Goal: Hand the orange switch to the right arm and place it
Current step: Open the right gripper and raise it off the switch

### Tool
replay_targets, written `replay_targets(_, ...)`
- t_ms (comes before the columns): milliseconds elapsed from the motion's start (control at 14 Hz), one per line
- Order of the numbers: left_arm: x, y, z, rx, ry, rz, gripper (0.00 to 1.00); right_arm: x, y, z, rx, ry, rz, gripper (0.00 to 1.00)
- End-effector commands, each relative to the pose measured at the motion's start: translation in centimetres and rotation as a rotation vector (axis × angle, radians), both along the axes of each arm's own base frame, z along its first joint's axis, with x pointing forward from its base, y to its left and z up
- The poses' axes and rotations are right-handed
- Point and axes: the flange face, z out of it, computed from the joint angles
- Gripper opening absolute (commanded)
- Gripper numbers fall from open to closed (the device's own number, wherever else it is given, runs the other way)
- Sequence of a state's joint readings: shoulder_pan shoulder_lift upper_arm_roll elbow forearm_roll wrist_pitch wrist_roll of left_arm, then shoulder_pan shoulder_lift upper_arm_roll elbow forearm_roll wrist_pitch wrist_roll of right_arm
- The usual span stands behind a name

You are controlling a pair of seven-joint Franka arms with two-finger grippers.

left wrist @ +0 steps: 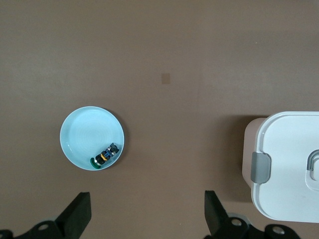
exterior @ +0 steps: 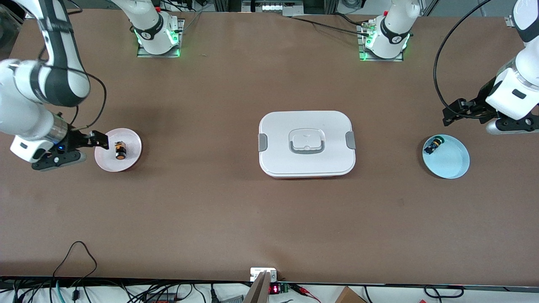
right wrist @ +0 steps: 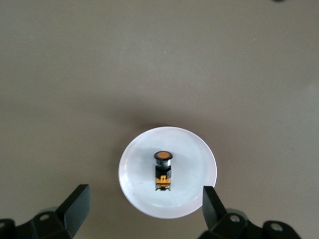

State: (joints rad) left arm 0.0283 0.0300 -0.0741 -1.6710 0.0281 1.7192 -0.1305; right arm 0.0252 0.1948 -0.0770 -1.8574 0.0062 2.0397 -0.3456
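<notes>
A plain brown counter [exterior: 210, 202] spreads under both arms, with a white lidded container [exterior: 306, 144] resting at its middle. Toward the right arm's end sits a pale pink plate [exterior: 131, 139], and the orange switch [exterior: 121, 150] lies on its side on that plate, near the plate's middle. In the front view its long axis runs nearer-to-farther, with the orange cap at the end nearer the front camera and the black body with gold bands pointing toward the robots' bases. The right end effector [exterior: 100, 140] hovers over the plate's rim on the side toward the right arm's end of the counter, its fingers spread wide and holding nothing; the switch lies apart from the fingertips, touching neither. In the right wrist view the switch [right wrist: 163, 170] shows between the two spread fingers [right wrist: 75, 209], clear of both.

Toward the left arm's end a light blue plate [exterior: 452, 162] holds a green-capped switch [exterior: 433, 145] close to its rim. The left end effector [exterior: 448, 116] waits above the counter beside that plate, fingers wide and empty.
</notes>
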Motion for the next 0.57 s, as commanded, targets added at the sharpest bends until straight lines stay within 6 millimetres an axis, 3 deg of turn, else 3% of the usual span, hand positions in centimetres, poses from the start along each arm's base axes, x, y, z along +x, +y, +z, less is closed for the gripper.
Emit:
replay_targets(0, -0.1, -0.5, 0.3, 0.0, -0.017, -0.002, 1.0, -0.6, 2.2, 6.8, 0.06, -0.03, 0.0, 1.0)
replay_targets(143, -0.3, -0.4, 0.2, 0.002, -0.013, -0.004, 1.0, -1.4, 3.8, 11.2, 0.076, -0.004, -0.022, 1.0)
replay_targets(287, -0.3, -0.3, 0.1, 0.003, -0.008, -0.004, 1.0, -1.8, 4.1, 14.8, 0.065, 0.011, -0.047, 1.0)
replay_targets(502, -0.3, -0.4, 0.1, 0.003, -0.009, -0.01, 1.0, -2.7, 3.9, 17.5, 0.047, 0.054, -0.038, 1.0)
